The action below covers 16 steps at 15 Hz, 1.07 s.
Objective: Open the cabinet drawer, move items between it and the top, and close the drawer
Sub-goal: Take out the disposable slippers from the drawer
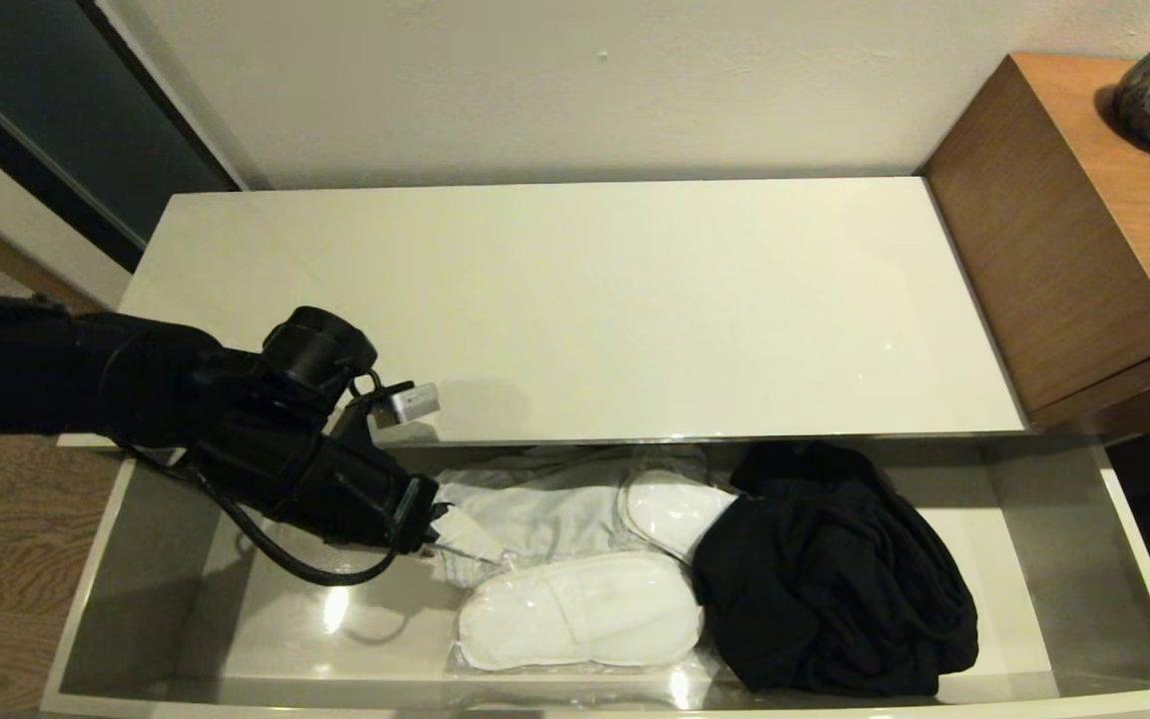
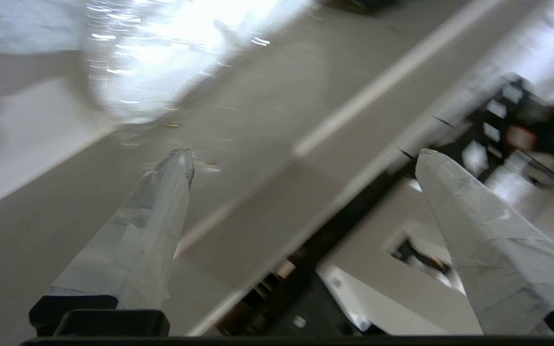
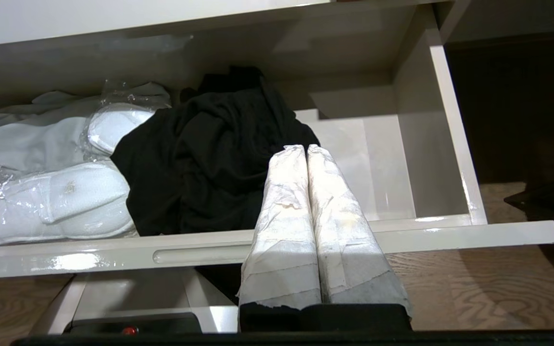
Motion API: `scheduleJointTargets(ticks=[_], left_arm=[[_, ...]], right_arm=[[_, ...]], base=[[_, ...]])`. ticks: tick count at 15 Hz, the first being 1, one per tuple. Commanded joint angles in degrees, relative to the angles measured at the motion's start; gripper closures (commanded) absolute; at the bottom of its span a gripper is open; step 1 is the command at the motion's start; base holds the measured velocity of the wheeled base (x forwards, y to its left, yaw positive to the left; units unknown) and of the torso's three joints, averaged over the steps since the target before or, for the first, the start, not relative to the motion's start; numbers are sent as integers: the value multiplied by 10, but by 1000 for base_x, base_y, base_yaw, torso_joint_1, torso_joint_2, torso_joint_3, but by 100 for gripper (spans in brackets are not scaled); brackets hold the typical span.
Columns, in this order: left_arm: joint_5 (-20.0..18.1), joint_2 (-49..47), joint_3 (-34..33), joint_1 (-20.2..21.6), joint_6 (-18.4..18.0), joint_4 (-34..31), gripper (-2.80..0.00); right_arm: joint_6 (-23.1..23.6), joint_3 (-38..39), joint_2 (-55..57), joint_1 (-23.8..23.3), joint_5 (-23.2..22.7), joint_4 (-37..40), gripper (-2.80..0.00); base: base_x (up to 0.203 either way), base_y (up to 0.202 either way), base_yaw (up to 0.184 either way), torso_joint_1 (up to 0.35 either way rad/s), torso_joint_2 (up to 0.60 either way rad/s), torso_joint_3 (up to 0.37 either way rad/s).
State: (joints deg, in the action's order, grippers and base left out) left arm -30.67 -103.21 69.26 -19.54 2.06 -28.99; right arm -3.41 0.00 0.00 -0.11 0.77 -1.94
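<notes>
Drawer [image 1: 126, 589]: pulled fully out; holds grey garment [image 1: 535, 509], two wrapped slipper pairs [image 1: 580, 609], black garment [image 1: 835, 579], all bunched mid-drawer. Top [image 1: 575, 300]: bare, so either nothing has been lifted out yet or everything is already stowed; closing remains. Left gripper [image 1: 440, 534]: low in the drawer's left half, at the grey garment's edge, fingers [image 2: 161, 202] spread, holding nothing. Right gripper [image 3: 307, 154]: parked before the drawer front, fingers pressed together. Labels or writing: none legible

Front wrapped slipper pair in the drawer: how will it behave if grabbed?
The front slipper pair looks flat and soft, so probably light and bendy. Its glossy clear wrap may slip or crinkle. The black garment seems to overlap one end and could drag along.
</notes>
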Motion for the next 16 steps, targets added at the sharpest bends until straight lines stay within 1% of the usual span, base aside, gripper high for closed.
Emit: scheduleJointTargets(ticks=[1,2,3,4,5,6,8,10,11,12,13,16], left_arm=[[85,31,-22,-33,31,24,-280],[126,39,-31,-57,49,37,-280],[146,47,-43,-80,69,42,-280],[153,52,-65,-98,89,44,-280],[158,53,-83,-106,99,46,-280],[161,49,-100,-113,105,50,-280],[161,49,-139,-122,107,95,-280],[162,48,-145,-127,109,107,-280],[164,44,-172,-138,112,141,-280],[167,32,-211,-146,115,185,-280],[173,5,-235,-151,116,239,-280],[185,-50,-269,-160,120,344,-280]], right_arm=[[0,0,1,0,0,0,0],[0,0,1,0,0,0,0],[-1,0,1,0,0,0,0],[-1,0,1,0,0,0,0],[-1,0,1,0,0,0,0],[0,0,1,0,0,0,0],[0,0,1,0,0,0,0],[0,0,1,0,0,0,0],[0,0,1,0,0,0,0],[0,0,1,0,0,0,0],[0,0,1,0,0,0,0],[-1,0,1,0,0,0,0]], base=[[0,0,0,0,0,0],[0,0,0,0,0,0],[0,0,0,0,0,0],[0,0,0,0,0,0],[0,0,0,0,0,0],[0,0,0,0,0,0],[0,0,0,0,0,0],[0,0,0,0,0,0],[0,0,0,0,0,0],[0,0,0,0,0,0],[0,0,0,0,0,0],[0,0,0,0,0,0]])
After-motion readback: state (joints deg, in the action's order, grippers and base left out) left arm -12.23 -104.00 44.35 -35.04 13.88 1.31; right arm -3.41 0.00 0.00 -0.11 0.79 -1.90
